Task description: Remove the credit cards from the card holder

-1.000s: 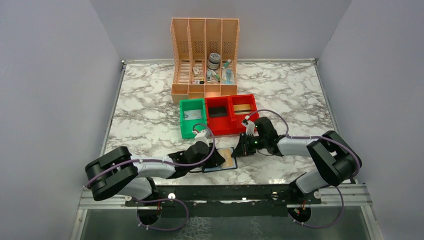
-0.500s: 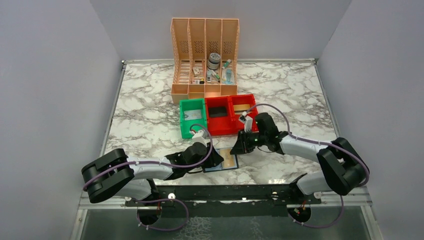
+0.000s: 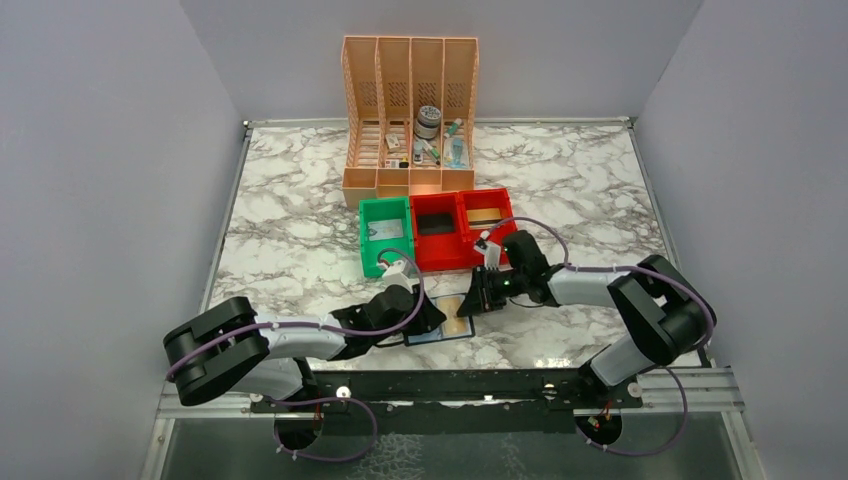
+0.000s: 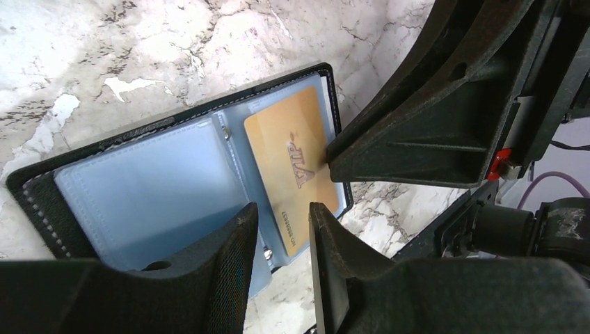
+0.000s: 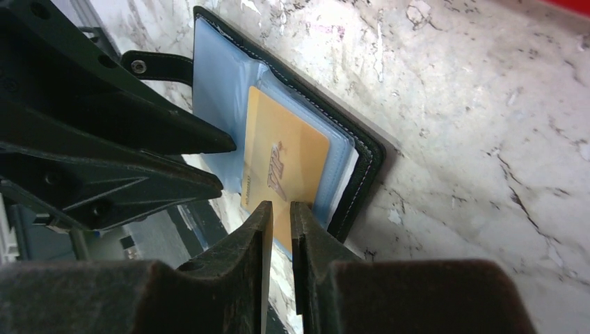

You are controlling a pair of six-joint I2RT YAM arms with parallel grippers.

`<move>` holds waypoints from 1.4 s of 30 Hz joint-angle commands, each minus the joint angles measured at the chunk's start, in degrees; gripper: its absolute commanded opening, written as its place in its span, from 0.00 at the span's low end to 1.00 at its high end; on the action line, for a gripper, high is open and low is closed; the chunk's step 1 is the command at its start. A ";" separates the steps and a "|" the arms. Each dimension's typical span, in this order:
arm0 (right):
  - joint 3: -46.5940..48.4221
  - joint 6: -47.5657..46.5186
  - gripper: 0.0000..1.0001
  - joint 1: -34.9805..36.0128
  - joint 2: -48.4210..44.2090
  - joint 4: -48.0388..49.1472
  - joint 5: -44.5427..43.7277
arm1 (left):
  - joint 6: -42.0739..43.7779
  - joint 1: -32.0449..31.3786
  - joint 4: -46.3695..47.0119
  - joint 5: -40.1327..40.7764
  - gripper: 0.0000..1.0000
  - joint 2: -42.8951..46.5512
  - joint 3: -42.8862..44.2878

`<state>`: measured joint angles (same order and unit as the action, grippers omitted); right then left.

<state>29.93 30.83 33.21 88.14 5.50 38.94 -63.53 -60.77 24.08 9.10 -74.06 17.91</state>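
Note:
The card holder [image 3: 440, 336] lies open on the marble near the front edge, its pale blue sleeves [image 4: 139, 188] facing up. A tan credit card [image 4: 292, 167] marked VIP sits in the right-hand sleeve [image 5: 344, 156]. My left gripper [image 4: 282, 216] stands open over the holder's near edge, by the spine studs, gripping nothing. My right gripper [image 5: 278, 209] comes in from the opposite side. Its jaws are only narrowly apart, with the tips at the tan card's [image 5: 285, 160] outer edge. The card stays flat in its sleeve. From above, the grippers [image 3: 436, 318] [image 3: 470, 303] meet over the holder.
A green bin [image 3: 386, 235] and two red bins [image 3: 437, 232] [image 3: 485, 215] stand just behind the holder, each with a flat item inside. An orange divided organiser [image 3: 410, 110] with small items stands at the back. The holder's black tab [image 5: 156, 66] points toward the left arm.
My right gripper has stayed low at the card's edge. The left gripper and the holder have barely moved.

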 commanded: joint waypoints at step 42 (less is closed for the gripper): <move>-1.10 1.49 0.18 0.27 -0.76 -1.06 -7.62 | -4.73 -0.40 12.31 6.54 0.00 -0.67 -8.35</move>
<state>28.03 35.09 33.43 88.86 9.72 37.65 -68.05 -60.88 36.56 14.37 -76.38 11.07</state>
